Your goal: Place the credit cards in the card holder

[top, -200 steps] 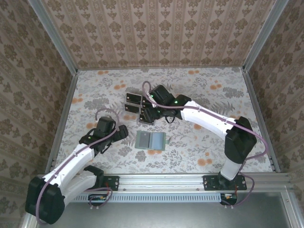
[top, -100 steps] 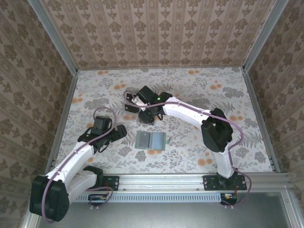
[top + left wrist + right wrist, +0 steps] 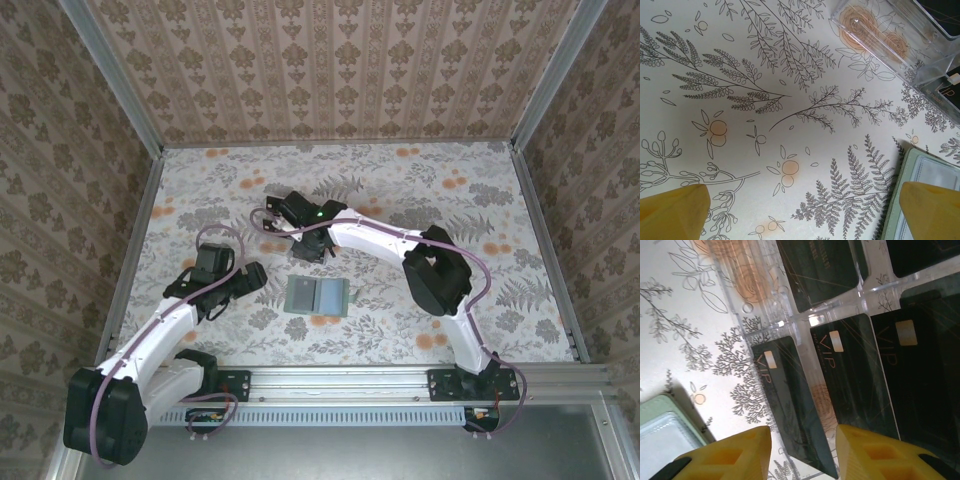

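Where the small, flat, grey-green card holder (image 3: 318, 296) lies on the middle of the table, it sits flat and by itself, touched by neither arm; a paler panel shows on its upper face. Just beyond it, on the far side and a little to the left, stands a clear plastic slotted rack (image 3: 790, 320) holding the thin black rectangular credit cards (image 3: 855, 385), each printed with a small pale chip mark and orange "VIP" lettering.

One of these cards (image 3: 790, 405) leans out of the rack's near-left slot, its lower end running down between the yellow fingers (image 3: 730, 455) of the right gripper (image 3: 802, 435). Those fingers stand partly apart around the card's end – whether their pads press on it I cannot tell. From above, the right gripper (image 3: 308, 243) hangs over the rack's near edge.

The left gripper (image 3: 252, 276) waits to the left of the holder, close to the table. Its own camera shows its yellow fingers (image 3: 675, 210) spread wide with nothing between them – the right-hand finger hangs over the holder's (image 3: 920, 167) left edge, and the rack (image 3: 890, 40) lies farther off.

All this rests on a pale table cover (image 3: 450, 200) printed with grey ferns and orange blossoms, fenced by walls of brown patterned wallpaper (image 3: 330, 70)
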You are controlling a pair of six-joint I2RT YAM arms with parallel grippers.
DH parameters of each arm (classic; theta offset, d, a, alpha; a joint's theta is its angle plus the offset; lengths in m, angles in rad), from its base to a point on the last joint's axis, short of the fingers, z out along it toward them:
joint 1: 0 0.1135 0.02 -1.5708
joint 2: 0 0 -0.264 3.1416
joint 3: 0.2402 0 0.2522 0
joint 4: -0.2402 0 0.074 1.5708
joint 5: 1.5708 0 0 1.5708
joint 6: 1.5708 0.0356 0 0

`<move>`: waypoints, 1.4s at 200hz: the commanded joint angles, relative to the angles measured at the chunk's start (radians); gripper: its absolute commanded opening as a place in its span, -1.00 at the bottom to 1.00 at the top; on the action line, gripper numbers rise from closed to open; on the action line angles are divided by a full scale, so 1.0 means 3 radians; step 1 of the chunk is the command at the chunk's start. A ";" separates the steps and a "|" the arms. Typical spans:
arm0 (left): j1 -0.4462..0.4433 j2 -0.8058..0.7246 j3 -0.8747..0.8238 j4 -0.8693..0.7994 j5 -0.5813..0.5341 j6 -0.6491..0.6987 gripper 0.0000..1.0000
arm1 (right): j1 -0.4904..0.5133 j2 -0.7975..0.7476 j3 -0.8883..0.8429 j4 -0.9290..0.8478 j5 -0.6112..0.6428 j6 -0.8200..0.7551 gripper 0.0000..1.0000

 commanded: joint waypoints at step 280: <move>0.0029 0.0141 -0.0009 0.0114 0.0116 0.0076 1.00 | 0.0255 -0.0513 0.0150 -0.0275 -0.0107 -0.0104 -1.00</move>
